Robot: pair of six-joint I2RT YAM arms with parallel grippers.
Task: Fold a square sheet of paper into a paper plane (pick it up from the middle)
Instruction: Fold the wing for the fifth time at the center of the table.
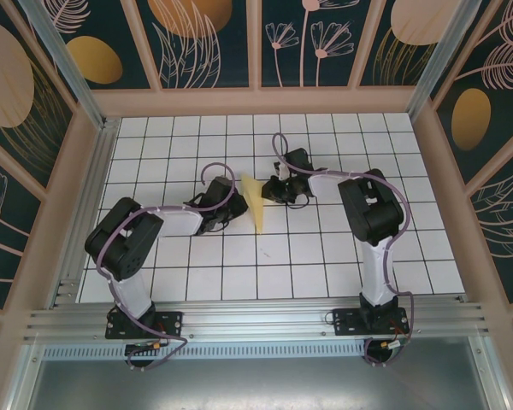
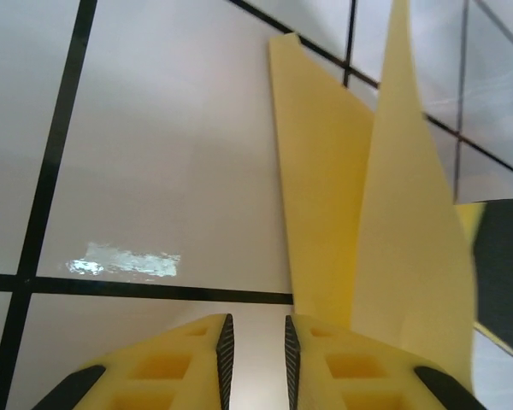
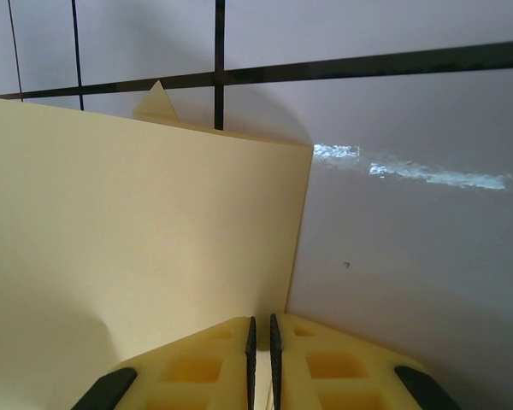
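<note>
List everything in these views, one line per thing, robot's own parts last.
paper: one, pale yellow, folded and partly raised, mid-table between the grippers
table: one, white tiles with black grid lines, under everything
enclosure walls: several, dark teal floral panels in pale wood frames, around the table
metal rail: one, silver, near edge, under the arm bases
left arm: one, black and white, purple cable, near left
right arm: one, black and white, purple cable, near right
left gripper: one, yellow fingers, black pads, narrowly open, paper beside it
right gripper: one, same colours, shut on the paper's edge
</note>
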